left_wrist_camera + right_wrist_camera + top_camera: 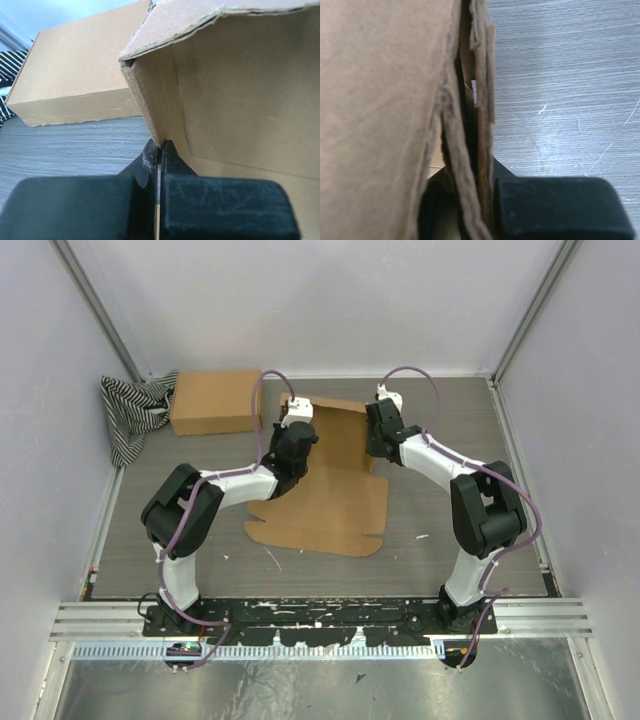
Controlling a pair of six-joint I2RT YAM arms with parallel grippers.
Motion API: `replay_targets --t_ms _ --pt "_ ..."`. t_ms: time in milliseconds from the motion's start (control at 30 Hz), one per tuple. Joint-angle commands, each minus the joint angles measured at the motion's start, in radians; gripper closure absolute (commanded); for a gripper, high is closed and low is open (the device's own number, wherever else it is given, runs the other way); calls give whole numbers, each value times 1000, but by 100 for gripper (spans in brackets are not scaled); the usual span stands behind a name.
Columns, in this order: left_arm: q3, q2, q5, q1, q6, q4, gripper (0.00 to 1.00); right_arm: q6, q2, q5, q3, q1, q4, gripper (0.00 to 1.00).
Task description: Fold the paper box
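One finger of right pincer (470, 180) barely visible behind paper box (380, 100) wall

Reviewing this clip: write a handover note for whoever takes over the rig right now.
Left gripper: shut on the paper box at its left side wall, which stands upright.
Right gripper: shut on its right side flap.
Box position: mid-table, far end raised, front panel flat on the table.
Done: side walls lifted. Left: fold the front panel over and close.
Closed cardboard box and striped cloth sit rear left.
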Motion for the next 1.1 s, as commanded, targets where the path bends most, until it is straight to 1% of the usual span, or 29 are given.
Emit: replay_targets --t_ms 0,67,167,300,433,467,567,633,700,767,867,1067 --pt "-43 -39 -60 0 -50 -35 100 75 -3 61 27 7 12 92" --pt "-78 -72 -25 -2 -56 -9 100 71 -18 50 18 7 25 82" --pt "-102 -97 14 -2 -69 -1 100 52 -48 20 -1 7 58 63" --pt "-124 -103 49 -2 -81 20 100 12 -59 2 8 7 64 54" --pt "-141 -112 81 -2 -99 21 100 -24 -44 -4 20 7 74 54" --pt "-142 -116 89 -3 -104 17 100 -31 -38 -2 22 7 85 56" --pt "-144 -125 108 -2 -111 6 100 -58 -6 6 29 6 122 68" --pt "-150 -135 122 -3 -117 3 100 -80 11 2 24 5 167 71" --pt "-155 -142 135 -2 -123 3 100 -98 12 -20 -9 5 232 70" --pt "-156 -147 142 -1 -125 -2 100 -111 2 -49 -37 4 290 65" --pt "-158 -149 154 -2 -125 0 100 -131 -9 -80 -70 2 364 60" --pt "-171 -148 171 -2 -136 12 100 -192 -9 -132 -132 -9 512 59"
